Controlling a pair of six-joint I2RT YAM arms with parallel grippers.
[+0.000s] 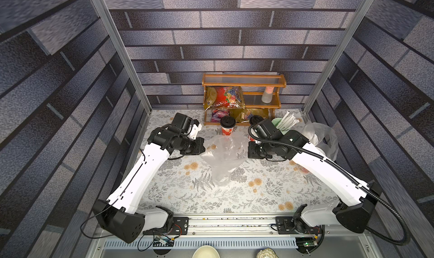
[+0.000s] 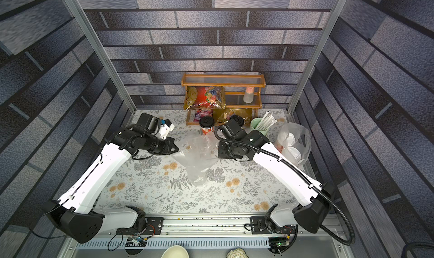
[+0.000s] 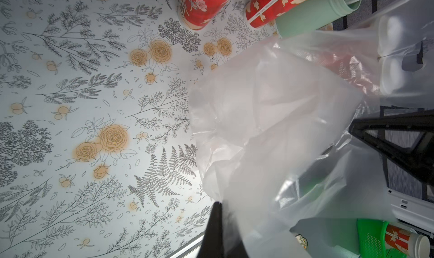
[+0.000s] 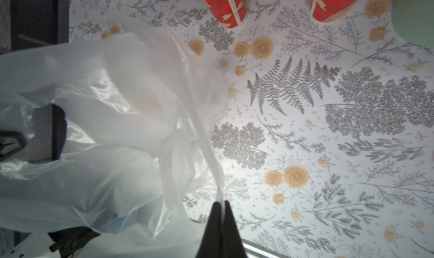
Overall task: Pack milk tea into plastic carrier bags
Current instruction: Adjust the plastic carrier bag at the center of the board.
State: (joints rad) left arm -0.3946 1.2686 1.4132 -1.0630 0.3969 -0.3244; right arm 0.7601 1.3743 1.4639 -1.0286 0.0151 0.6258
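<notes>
Top views: centre bag (image 1: 223, 158) lies crumpled on tabletop (image 1: 270, 198), between both arms.
Right wrist: right gripper (image 4: 222, 202) pinched on its handle strand.
Left wrist: left gripper (image 3: 217, 204) clenched on its opposite edge.
Wrists only: two red cups (image 4: 225, 7) stand behind the bag.
Far right: second bag (image 2: 305, 137) holds white-lidded cups (image 2: 290, 139); right wrist misses it.

White-shelled, black-jointed left arm (image 1: 141, 174) and right arm (image 1: 328, 174), the latter carrying ribbed black conduit (image 1: 312, 154).

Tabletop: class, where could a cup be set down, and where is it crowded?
Free: the bare floral table between the empty carrier bag and front rail. Crowded: the back, with shelf, black-lidded cup and straw cup; the filled bag takes the right edge.
</notes>
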